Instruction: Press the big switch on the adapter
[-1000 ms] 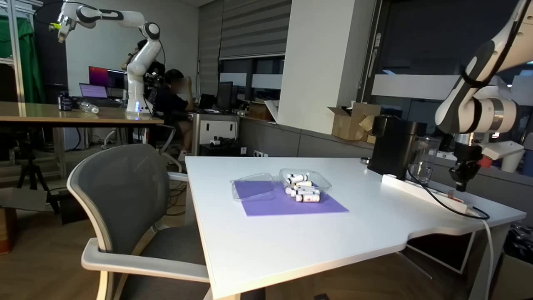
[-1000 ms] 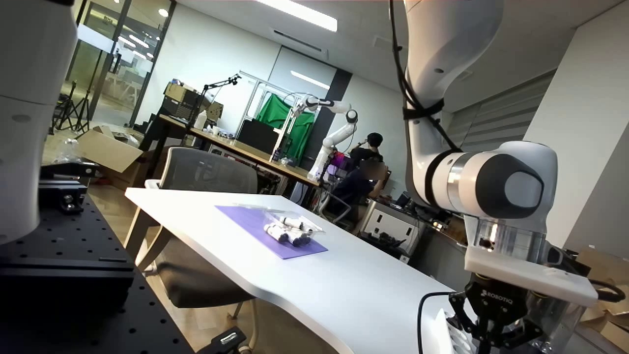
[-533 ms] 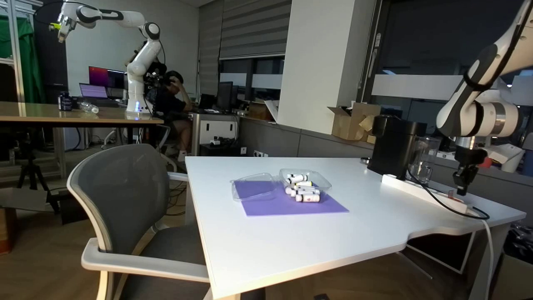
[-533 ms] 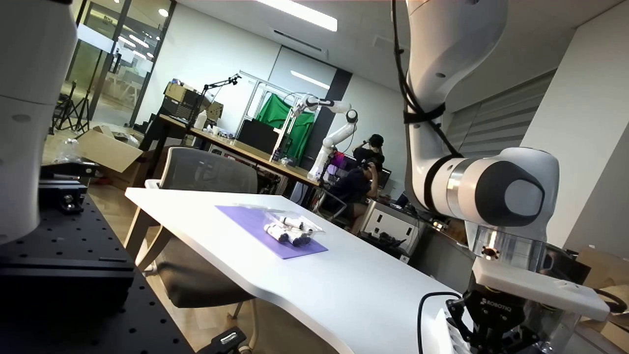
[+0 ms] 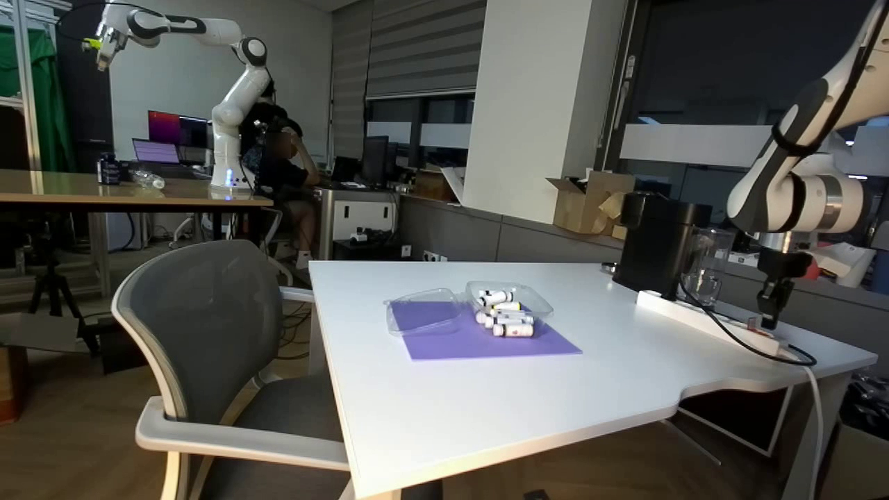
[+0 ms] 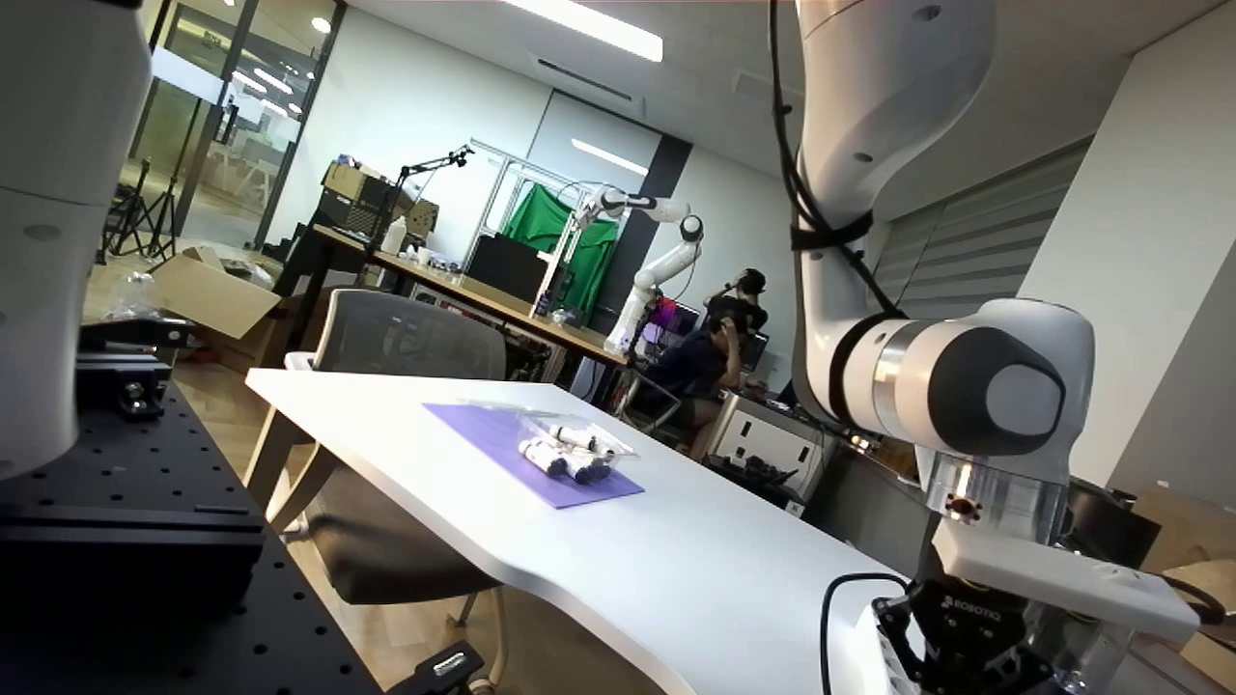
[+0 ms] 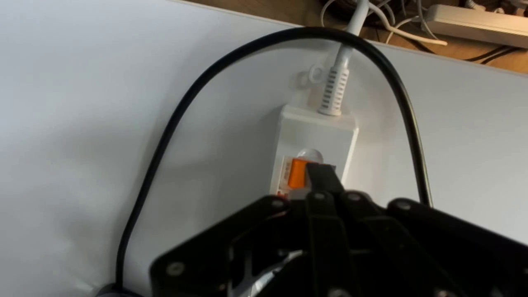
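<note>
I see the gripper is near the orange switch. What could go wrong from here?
In the wrist view, the shut gripper hides one side of the orange switch, so the press may land off-centre.
The black cable arches around the end of the white adapter; a sideways slip might snag it.

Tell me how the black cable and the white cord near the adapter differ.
The black cable bends back in a wide loop; the white cord leaves the adapter and hangs down past the table. The black cable looks smooth in the wrist view; the white cord has a ribbed sleeve. Both are leads, and they cross in that view.
</note>
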